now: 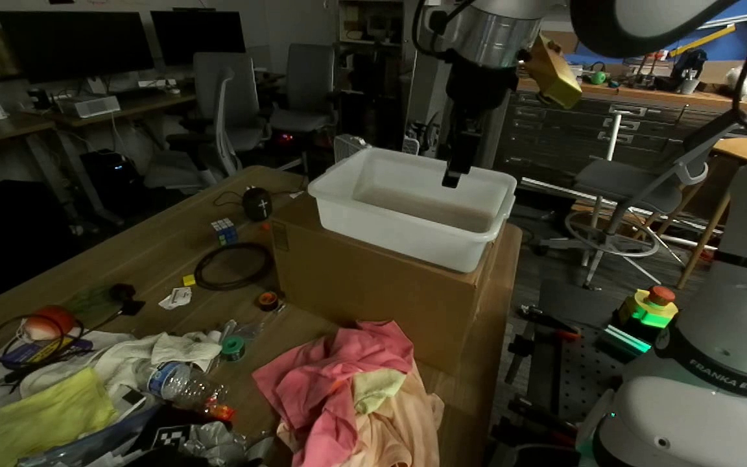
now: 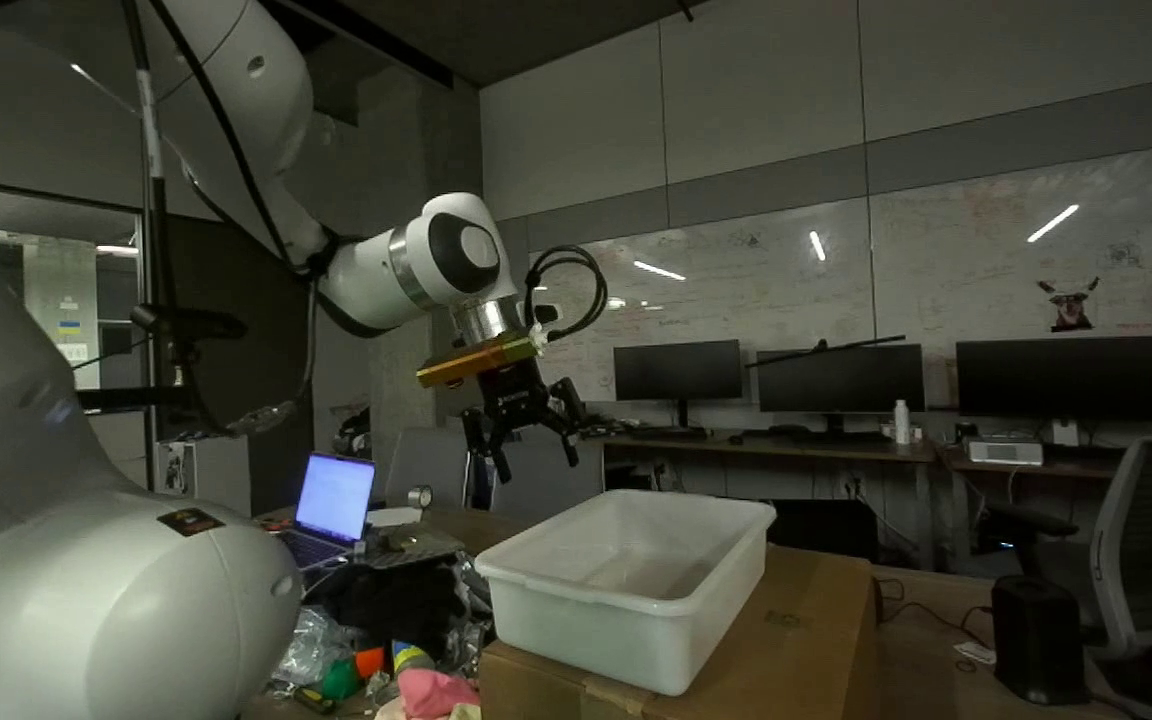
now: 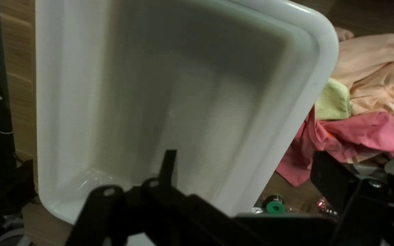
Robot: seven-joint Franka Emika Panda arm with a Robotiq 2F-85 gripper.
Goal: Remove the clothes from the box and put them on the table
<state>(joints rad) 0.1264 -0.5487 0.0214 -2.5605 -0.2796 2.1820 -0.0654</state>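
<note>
The box is a white plastic tub (image 1: 399, 237), also in an exterior view (image 2: 586, 640) and in the wrist view (image 3: 296, 99). Its visible floor is bare; no clothes show in it. A pink cloth (image 1: 328, 376), a peach cloth (image 1: 409, 421) and a small light green cloth (image 1: 377, 388) lie heaped on the table (image 1: 305, 322). The wrist view shows the pink (image 3: 368, 131), peach (image 3: 378, 78) and green (image 3: 333, 102) cloths right of the tub. My gripper (image 2: 538, 462) is open and empty, above the tub; its fingers spread wide in the wrist view (image 3: 245, 154).
The tub stands on a cardboard box (image 1: 373, 292) on the table. A bottle (image 1: 182, 384), a yellow cloth (image 1: 43, 418), a green tape roll (image 1: 233, 348), a puzzle cube (image 1: 224, 231) and a black speaker (image 1: 257, 203) lie around. A laptop (image 2: 336, 497) stands behind.
</note>
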